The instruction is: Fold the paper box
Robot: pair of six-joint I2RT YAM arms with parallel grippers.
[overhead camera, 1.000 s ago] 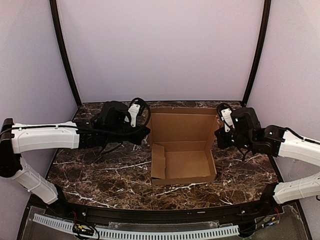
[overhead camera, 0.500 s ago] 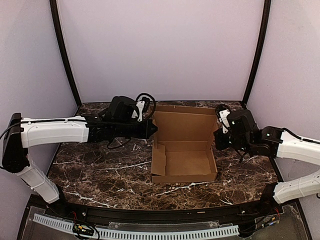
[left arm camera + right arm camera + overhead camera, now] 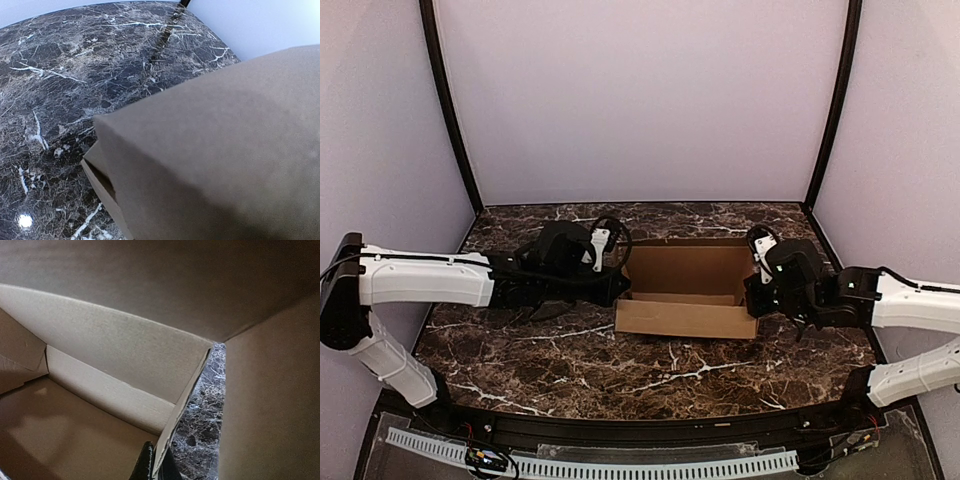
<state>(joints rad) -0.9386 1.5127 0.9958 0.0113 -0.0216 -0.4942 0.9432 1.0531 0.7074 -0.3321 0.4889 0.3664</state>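
One paper box (image 3: 685,320) between left arm (image 3: 420,280), right arm (image 3: 910,303); lid (image 3: 685,268) half-closed.

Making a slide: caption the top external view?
Left gripper and right gripper flank the paper box, lid raised, on the dark marble table.

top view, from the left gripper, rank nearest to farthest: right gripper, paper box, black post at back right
From the left gripper:
1. paper box, directly beside it, mid-table.
2. right gripper, at the box's right end.
3. black post, back right corner.
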